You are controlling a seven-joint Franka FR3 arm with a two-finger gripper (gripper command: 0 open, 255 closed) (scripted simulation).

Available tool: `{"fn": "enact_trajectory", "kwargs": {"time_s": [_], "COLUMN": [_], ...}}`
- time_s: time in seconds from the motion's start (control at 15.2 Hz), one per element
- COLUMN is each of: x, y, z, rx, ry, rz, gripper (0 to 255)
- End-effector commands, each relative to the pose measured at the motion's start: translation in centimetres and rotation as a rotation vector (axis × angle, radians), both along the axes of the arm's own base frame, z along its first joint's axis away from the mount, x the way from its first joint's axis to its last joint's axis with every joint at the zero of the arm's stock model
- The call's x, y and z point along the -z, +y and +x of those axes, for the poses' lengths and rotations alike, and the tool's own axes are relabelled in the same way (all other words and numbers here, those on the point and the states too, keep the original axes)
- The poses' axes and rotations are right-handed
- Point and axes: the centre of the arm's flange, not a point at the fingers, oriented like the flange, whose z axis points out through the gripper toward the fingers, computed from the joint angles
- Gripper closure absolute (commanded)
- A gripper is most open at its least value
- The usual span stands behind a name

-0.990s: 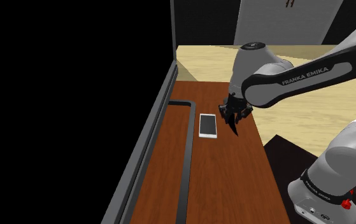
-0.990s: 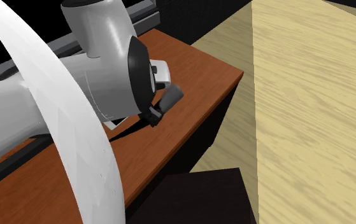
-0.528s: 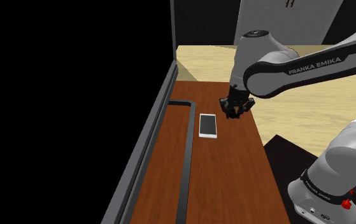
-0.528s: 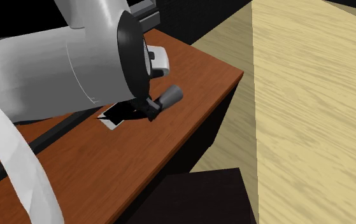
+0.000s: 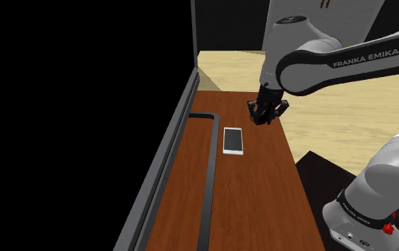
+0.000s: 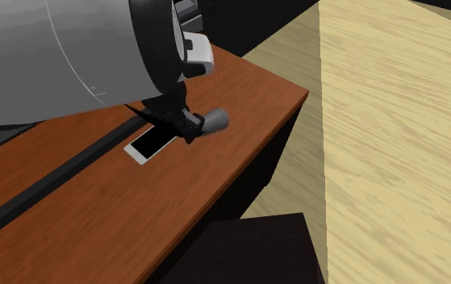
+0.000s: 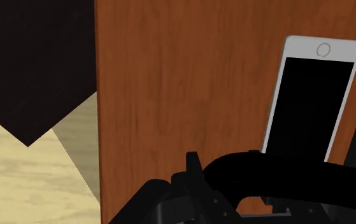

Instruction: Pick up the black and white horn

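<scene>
The horn [image 6: 212, 122] is a dark curved tube with a grey bell end. It hangs in the air above the brown desk [image 6: 94, 202], clasped in my black gripper [image 6: 190, 127]. In the shoulder view the gripper [image 5: 265, 114] is raised over the desk's right edge, just beyond the phone. In the wrist view the horn's black body [image 7: 265, 172] runs across between the fingers, with the desk [image 7: 170, 76] well below it.
A white phone with a black screen [image 5: 233, 140] [image 6: 152, 145] [image 7: 310, 108] lies flat on the desk beside the gripper. A dark groove [image 5: 208, 178] runs along the desk. A grey rail and a black area border the shoulder view's left. Pale wood floor [image 6: 393, 121] lies past the desk's edge.
The gripper has risen from the desk with the horn in it, moving up and slightly away from the phone. The phone has not moved.
</scene>
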Motion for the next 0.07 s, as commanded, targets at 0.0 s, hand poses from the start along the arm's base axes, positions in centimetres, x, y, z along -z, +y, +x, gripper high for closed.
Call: {"fn": "enact_trajectory", "kwargs": {"time_s": [0.0], "x": [-0.3], "y": [-0.03], "z": [-0.06], "rx": [0.0], "ry": [0.0], "rz": [0.0], "gripper": [255]}}
